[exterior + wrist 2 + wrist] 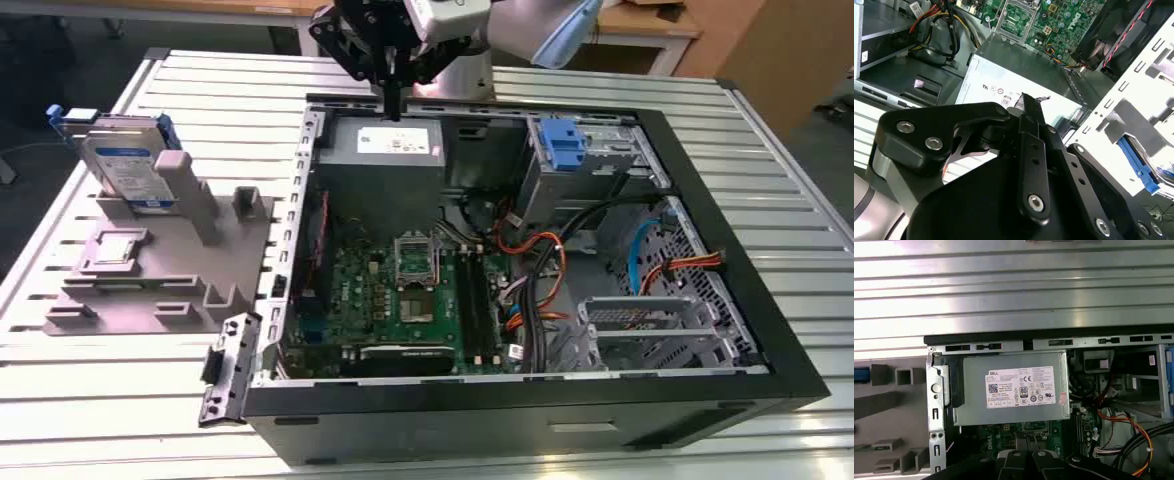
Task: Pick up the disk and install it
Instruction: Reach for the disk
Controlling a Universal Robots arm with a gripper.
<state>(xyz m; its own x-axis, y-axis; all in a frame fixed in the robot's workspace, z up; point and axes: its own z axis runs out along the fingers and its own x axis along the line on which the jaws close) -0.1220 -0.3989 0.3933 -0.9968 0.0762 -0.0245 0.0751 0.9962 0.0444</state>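
Note:
The disk point(128, 166), a silver drive with a white and blue label in a blue carrier frame, stands upright in a slot of the grey fixture point(160, 290) at the exterior view's left, outside the computer case. My gripper point(391, 101) hangs over the far rim of the open case point(534, 400), just above the grey power supply point(380, 146), well to the right of the disk. Its black fingers point(1030, 131) are shut together with nothing between them. In the first wrist view the fingers point(1026, 460) point down at the power supply point(1011, 388).
A blue plastic bracket point(566, 150) sits in the drive bay at the case's far right. The motherboard point(400, 300) and orange and black cables point(547, 260) lie inside. A small square silver chip point(118, 246) rests on the fixture. The ribbed metal table point(107, 400) surrounds everything.

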